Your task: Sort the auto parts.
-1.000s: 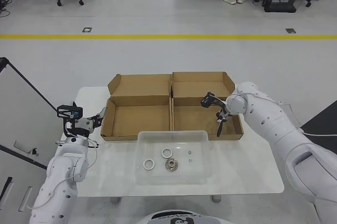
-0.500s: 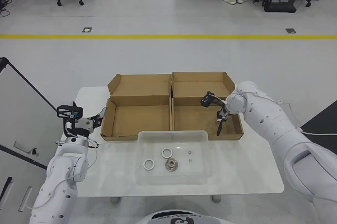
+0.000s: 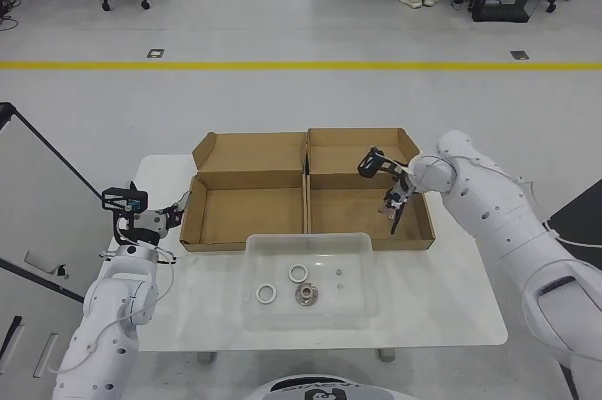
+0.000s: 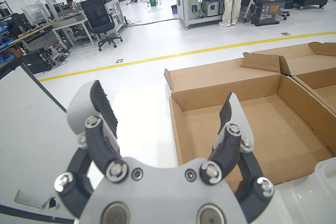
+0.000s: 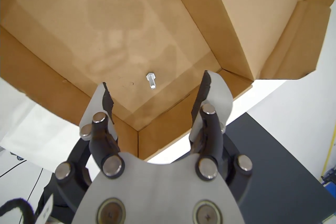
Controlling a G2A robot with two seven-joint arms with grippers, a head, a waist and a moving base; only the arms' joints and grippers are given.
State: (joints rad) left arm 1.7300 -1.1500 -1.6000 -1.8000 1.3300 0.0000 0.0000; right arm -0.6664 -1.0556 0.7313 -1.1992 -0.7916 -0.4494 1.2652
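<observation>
A clear plastic tray (image 3: pixel 353 300) at the table's front holds two white rings (image 3: pixel 299 272) (image 3: pixel 266 294), a metal flanged part (image 3: pixel 305 294) and two small bolts (image 3: pixel 339 268). Behind it stand two open cardboard boxes, the left box (image 3: pixel 246 215) bare inside. My right gripper (image 3: pixel 393 212) hangs open over the right box (image 3: pixel 346 212), near its right wall. A single silver bolt (image 5: pixel 151 80) lies on that box's floor below the open right gripper (image 5: pixel 155 79). My left gripper (image 4: pixel 163 88) is open and holds nothing, just outside the left box's (image 4: pixel 262 125) left wall.
Both boxes have raised back flaps (image 3: pixel 251 152). A grey slanted panel (image 3: pixel 31 200) stands off the table's left side. White tabletop (image 3: pixel 451 290) lies bare to the right of the tray. The tray's corner (image 4: pixel 325 183) sits close to the left box's front wall.
My right arm has swung its elbow back and lifted the gripper a little toward the far side of the right box. The left arm has stayed still.
</observation>
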